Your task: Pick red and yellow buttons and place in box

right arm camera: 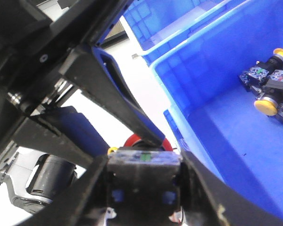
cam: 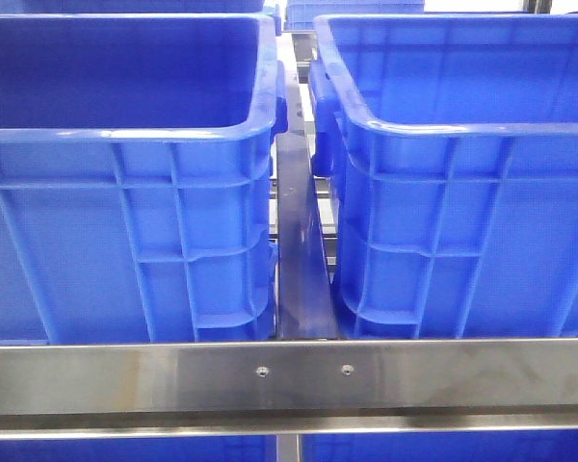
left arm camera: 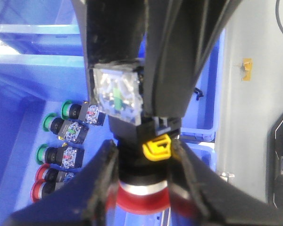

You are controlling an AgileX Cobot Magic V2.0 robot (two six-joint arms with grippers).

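The left claw [left arm camera: 144,181] is pinching a red button [left arm camera: 144,200]. Its two black fingers [left arm camera: 96,183] press on the button's dark body from both sides. The button's red cap shows at the low edge of the left wrist view, and a small yellow clip [left arm camera: 156,147] sits on its body. Under the claw is a blue bin [left arm camera: 19,113] with more buttons lying on its floor. Three have green caps [left arm camera: 48,123] and two have red caps [left arm camera: 40,181]. They lie close together in a row near the bin's wall.

In the front view, two big blue crates stand side by side on a metal rack [cam: 289,371]. The left crate [cam: 125,241] and the right crate [cam: 462,241] do not touch; a dark gap runs between them. No claw shows in this view.

The right claw [right arm camera: 144,188] is also pinching a button [right arm camera: 144,167]. Its black fingers [right arm camera: 82,193] squeeze the button's dark block, and a bit of red cap peeks out behind it. Beside this claw is another blue bin [right arm camera: 188,94]. Yellow buttons [right arm camera: 269,89] lie together in a little pile on that bin's floor, well apart from the claw.
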